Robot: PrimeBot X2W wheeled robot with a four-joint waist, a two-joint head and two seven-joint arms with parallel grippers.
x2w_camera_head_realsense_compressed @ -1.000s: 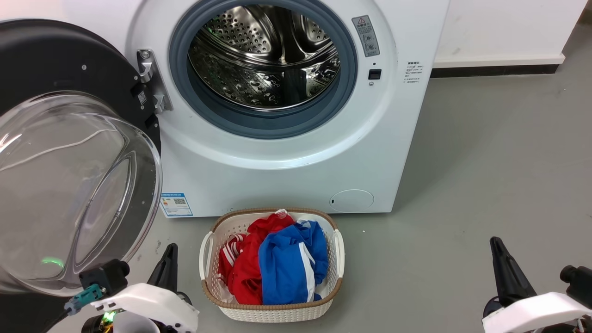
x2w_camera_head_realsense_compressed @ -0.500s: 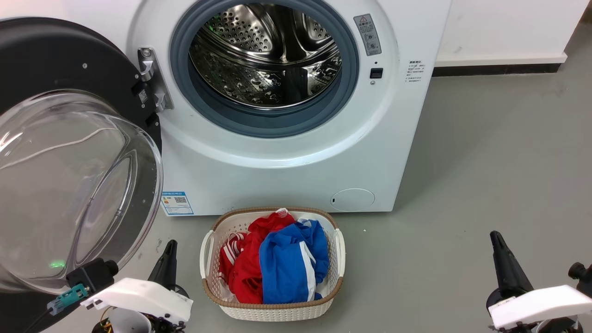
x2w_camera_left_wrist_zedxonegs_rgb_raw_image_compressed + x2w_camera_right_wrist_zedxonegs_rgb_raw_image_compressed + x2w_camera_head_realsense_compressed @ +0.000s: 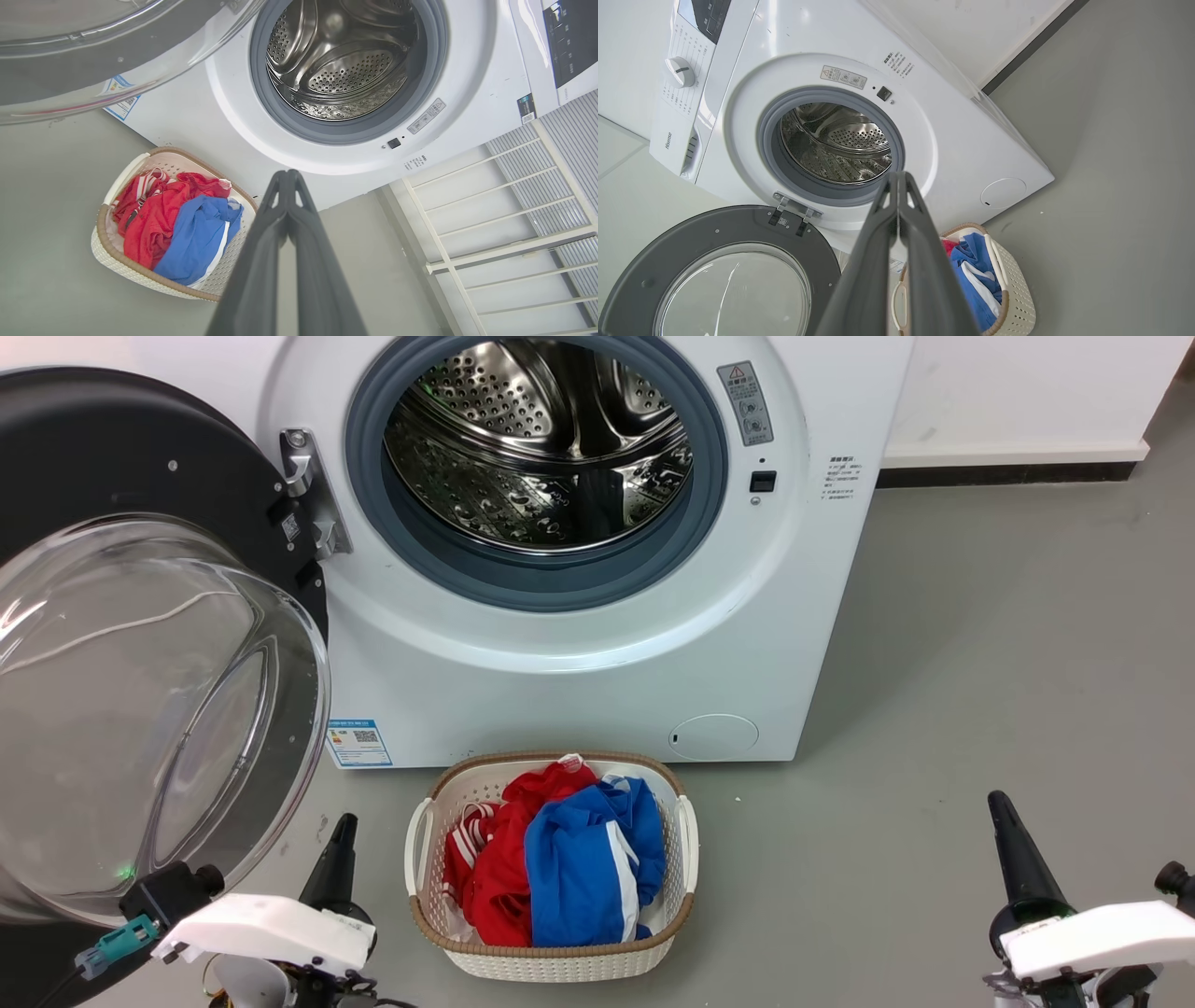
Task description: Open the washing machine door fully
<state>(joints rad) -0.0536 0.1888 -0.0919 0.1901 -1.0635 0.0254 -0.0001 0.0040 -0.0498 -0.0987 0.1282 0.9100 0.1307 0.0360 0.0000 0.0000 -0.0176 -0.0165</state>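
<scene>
The washing machine door [image 3: 140,457] is swung wide to the left on its metal hinge [image 3: 308,490], its black ring and bulging clear glass bowl [image 3: 140,709] facing me. It also shows as the door [image 3: 705,233] and the door [image 3: 93,51] in the wrist views. The steel drum [image 3: 541,439] lies exposed inside the grey rubber ring. My left gripper [image 3: 341,835] is shut, low at the bottom left, just right of the glass bowl and touching nothing; its tips meet in the left wrist view [image 3: 287,173]. My right gripper [image 3: 999,803] is shut at the lower right, far from the machine, holding nothing [image 3: 899,175].
A white woven basket [image 3: 425,821] with red and blue clothes stands on the grey floor right before the machine, between my grippers. A small round white flap [image 3: 714,735] sits low on the machine front. A white rack [image 3: 490,224] stands right of the machine.
Both arms now show a little higher in the head view. The whole picture has shifted slightly, so the camera moved. The door stands as before.
</scene>
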